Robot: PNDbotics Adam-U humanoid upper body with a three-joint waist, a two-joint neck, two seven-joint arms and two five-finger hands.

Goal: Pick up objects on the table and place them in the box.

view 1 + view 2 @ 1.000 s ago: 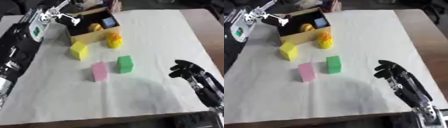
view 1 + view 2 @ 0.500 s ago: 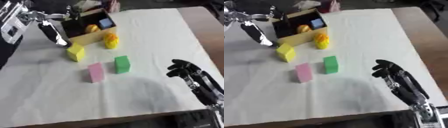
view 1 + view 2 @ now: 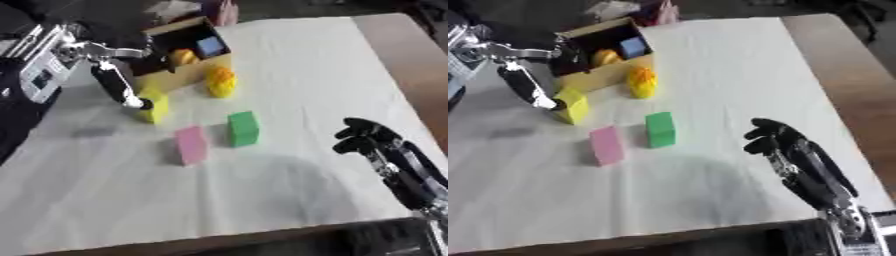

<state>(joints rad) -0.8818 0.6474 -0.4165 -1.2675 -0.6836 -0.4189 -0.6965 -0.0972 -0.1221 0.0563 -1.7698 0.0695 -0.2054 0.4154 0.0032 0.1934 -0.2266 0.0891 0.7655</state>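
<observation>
Reaching down beside the box point(image 3: 188, 75), the left hand point(image 3: 118, 85) hangs with its fingers straight and spread, their tips still above the yellow block point(image 3: 156, 106), which stands on the white tabletop point(image 3: 306, 65) right in front of the box. Nothing is pinched yet. The box already holds an orange piece point(image 3: 182, 56) and a blue cube point(image 3: 210, 46); a yellow-orange rounded toy point(image 3: 220, 82) sits just outside its front wall. A pink block point(image 3: 190, 144) and a green block point(image 3: 243, 128) stand side by side nearer the middle of the cloth.

To take the yellow block cleanly, the hand probably needs to settle so that fingers fall on one face and the thumb on the opposite one, close squarely, then lift straight up enough to pass over the box's front wall without nudging the toy.

The right hand point(image 3: 776, 142) rests idle at the lower right, fingers curled and holding nothing.
</observation>
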